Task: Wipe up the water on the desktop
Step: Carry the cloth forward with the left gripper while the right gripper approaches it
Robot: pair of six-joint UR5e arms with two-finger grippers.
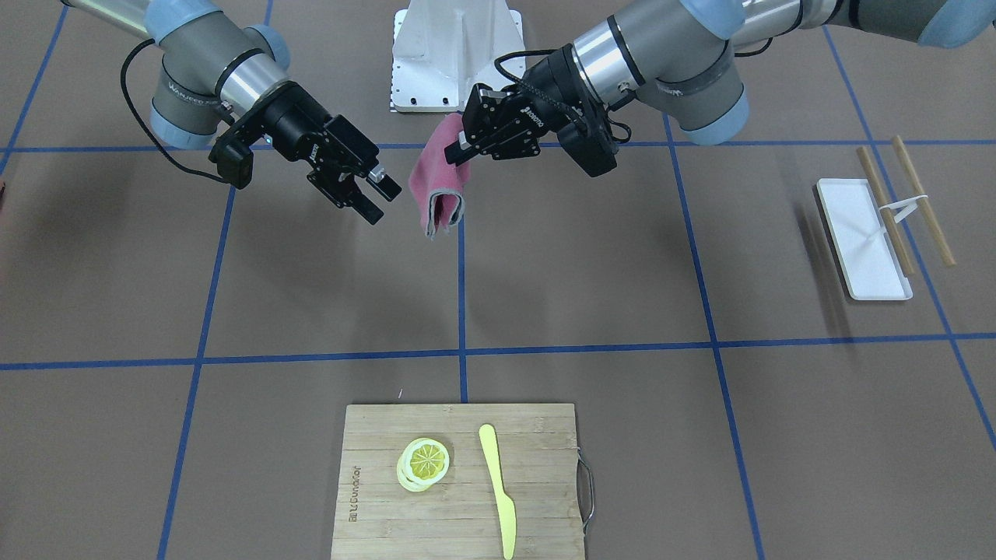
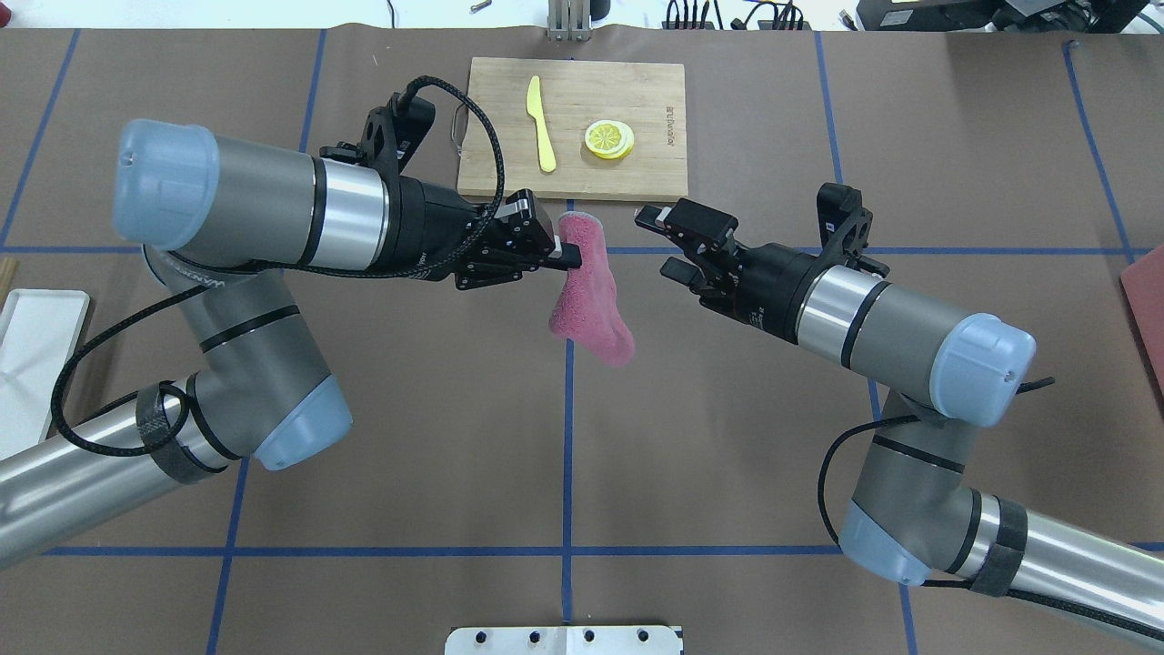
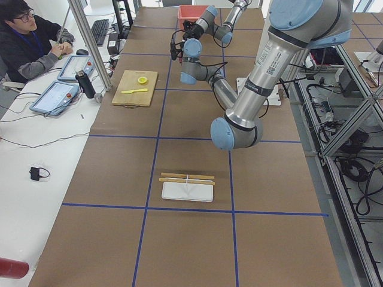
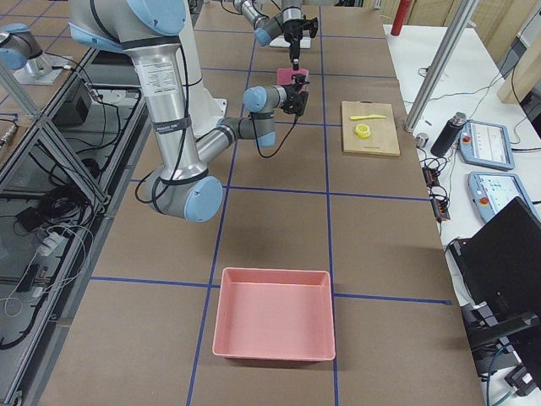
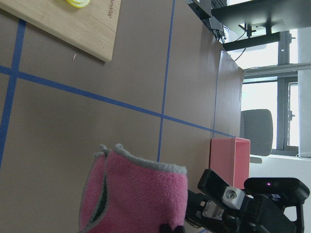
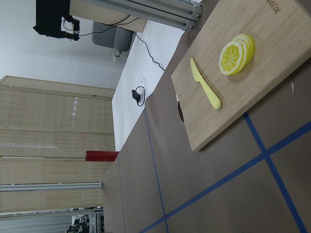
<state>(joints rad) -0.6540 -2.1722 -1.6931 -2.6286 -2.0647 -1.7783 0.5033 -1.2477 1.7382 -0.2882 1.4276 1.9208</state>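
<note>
A folded pink cloth point(image 2: 587, 291) hangs above the brown desktop point(image 2: 727, 455) near the centre blue tape line. My left gripper point(image 2: 564, 255) is shut on its upper edge; the front view shows the same grip point(image 1: 455, 149) and the cloth point(image 1: 442, 183) dangling clear of the surface. In the left wrist view the cloth point(image 5: 136, 194) fills the lower part. My right gripper point(image 2: 662, 243) is open and holds nothing, a short way to the right of the cloth at about the same height; in the front view it point(image 1: 381, 198) is on the left. I cannot make out any water on the desktop.
A bamboo cutting board point(image 2: 655, 91) with a yellow knife point(image 2: 541, 123) and lemon slices point(image 2: 609, 139) lies just beyond the cloth. A white tray point(image 1: 864, 241) with wooden sticks point(image 1: 922, 202) sits on my left side. A pink bin point(image 4: 275, 315) stands on my right. A person point(image 3: 30, 36) sits at the side table.
</note>
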